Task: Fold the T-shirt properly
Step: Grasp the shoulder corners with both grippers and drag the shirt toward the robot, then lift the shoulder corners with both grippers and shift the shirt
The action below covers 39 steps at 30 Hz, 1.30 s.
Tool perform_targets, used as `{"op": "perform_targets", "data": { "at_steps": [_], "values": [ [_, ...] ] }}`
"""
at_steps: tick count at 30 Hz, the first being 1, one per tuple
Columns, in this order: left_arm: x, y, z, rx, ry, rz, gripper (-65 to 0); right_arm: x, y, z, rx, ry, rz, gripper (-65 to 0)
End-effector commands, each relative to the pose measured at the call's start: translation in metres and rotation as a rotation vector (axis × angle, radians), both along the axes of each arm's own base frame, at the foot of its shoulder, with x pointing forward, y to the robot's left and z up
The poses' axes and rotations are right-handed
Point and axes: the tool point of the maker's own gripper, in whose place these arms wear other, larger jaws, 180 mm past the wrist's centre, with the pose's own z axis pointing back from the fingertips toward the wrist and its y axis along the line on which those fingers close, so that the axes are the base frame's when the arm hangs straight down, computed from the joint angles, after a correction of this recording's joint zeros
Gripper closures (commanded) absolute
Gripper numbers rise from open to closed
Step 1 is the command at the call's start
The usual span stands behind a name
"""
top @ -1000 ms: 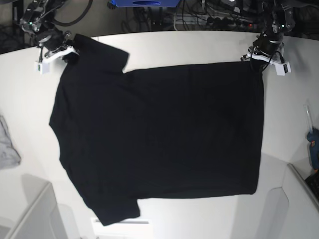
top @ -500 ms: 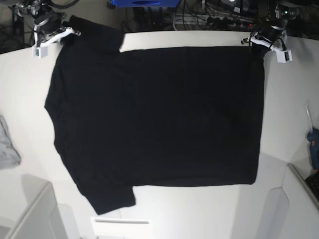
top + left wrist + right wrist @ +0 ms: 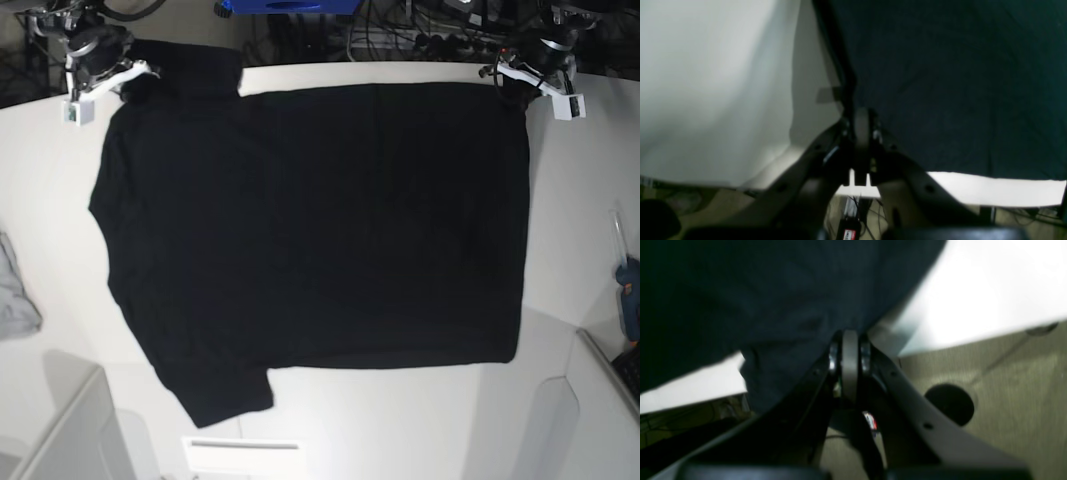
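Note:
The black T-shirt is spread out with its near part on the white table and its far edge held up in the air, plain side up, sleeves toward the left. My left gripper is shut on the shirt's far right hem corner above the table's back edge; the left wrist view shows its jaws closed on the cloth edge. My right gripper is shut on the far left sleeve and shoulder; the right wrist view shows its jaws closed on dark cloth. The far edge of the shirt hangs between my grippers.
A small grey cloth lies at the left edge. A blue tool lies at the right edge. Grey bins stand at the front left and front right. Cables and a blue box are behind the table.
Both grippers have lifted the shirt's far edge higher above the table. The cloth's near hem has slid back.

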Motion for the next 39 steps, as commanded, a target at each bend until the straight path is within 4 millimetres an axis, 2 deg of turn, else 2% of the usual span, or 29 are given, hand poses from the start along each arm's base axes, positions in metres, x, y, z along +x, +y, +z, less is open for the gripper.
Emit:
{"op": "perform_targets", "data": {
  "at_steps": [1,10,16,20,25,32,36,39],
  "values": [
    [0.012,0.0,0.013,0.004,-0.055,-0.012,0.0,0.007,-0.003,0.009,-0.014,-0.039,0.007,0.0],
    [0.04,-0.004,0.025,-0.012,-0.135,-0.011,0.0,0.046,-0.007,0.022,-0.019,-0.121,-0.006,0.0],
    [0.068,-0.008,0.042,-0.13,-0.218,0.024,0.0,0.075,-0.011,0.032,-0.005,-0.101,-0.003,0.0],
    [0.084,-0.017,0.042,-0.146,-0.164,-0.042,0.0,0.096,-0.008,0.039,0.017,-0.117,-0.002,0.0],
    [0.098,-0.004,0.046,-0.16,-0.147,-0.001,0.0,0.118,-0.007,0.04,0.066,-0.13,-0.037,0.0],
    [0.105,0.021,0.039,-0.182,-0.112,0.071,0.0,0.135,-0.018,0.022,0.103,-0.094,-0.048,0.0],
    [0.104,0.023,0.032,-0.192,-0.094,0.084,0.0,0.143,-0.022,0.018,0.118,-0.089,-0.053,0.0],
    [0.109,0.025,0.03,-0.201,-0.094,0.09,0.0,0.152,-0.021,0.023,0.124,-0.105,-0.05,0.0]
  ]
}}
